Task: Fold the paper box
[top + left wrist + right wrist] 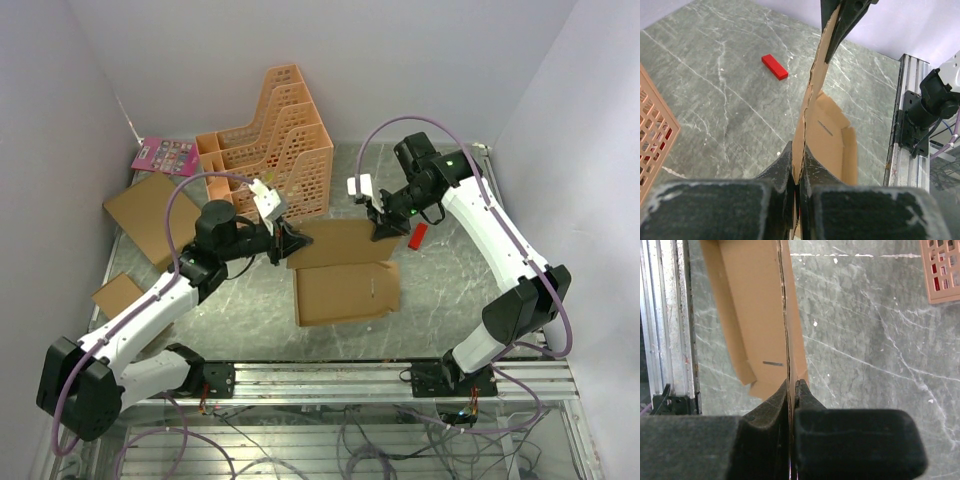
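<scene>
The paper box (345,285), a brown die-cut cardboard sheet, lies in the middle of the table with its far panel (340,243) lifted. My left gripper (290,243) is shut on that panel's left end. My right gripper (383,228) is shut on its right end. In the left wrist view the panel's edge (812,85) runs upright from my left gripper (799,167) to the right gripper (840,20), with the box floor (832,135) and a raised side flap to the right. In the right wrist view my right gripper (792,385) pinches the thin edge of the paper box (755,315).
An orange slotted organizer (270,150) stands behind the left arm. A red block (420,236) lies by the right gripper. A larger flat cardboard (150,215), a smaller one (118,295) and a pink card (165,155) lie at the left. A metal rail (400,372) lines the near edge.
</scene>
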You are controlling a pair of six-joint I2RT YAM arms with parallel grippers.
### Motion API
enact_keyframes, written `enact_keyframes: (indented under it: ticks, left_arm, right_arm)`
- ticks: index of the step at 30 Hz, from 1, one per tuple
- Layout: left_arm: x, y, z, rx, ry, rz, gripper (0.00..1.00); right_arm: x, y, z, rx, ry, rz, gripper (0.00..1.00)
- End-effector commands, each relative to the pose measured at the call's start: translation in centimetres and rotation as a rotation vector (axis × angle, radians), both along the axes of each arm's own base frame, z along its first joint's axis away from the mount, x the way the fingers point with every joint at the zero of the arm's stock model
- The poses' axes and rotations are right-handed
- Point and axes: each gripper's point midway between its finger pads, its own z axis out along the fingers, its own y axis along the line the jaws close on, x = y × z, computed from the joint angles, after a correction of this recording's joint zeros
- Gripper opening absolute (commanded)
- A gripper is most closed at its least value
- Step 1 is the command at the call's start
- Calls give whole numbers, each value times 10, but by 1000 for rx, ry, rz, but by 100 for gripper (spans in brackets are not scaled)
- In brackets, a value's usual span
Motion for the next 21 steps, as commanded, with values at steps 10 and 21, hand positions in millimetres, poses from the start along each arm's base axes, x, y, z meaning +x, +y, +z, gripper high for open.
enact_keyframes:
  ticks: [10,21]
  left_arm:
    - [3,33,12,-135,-107,220,7]
    - [-8,46,11,-187,-150,263,7]
  right_arm:
    - [28,-37,60,339,-64,-327,67]
    - [22,-87,-7,783,134,-560,87]
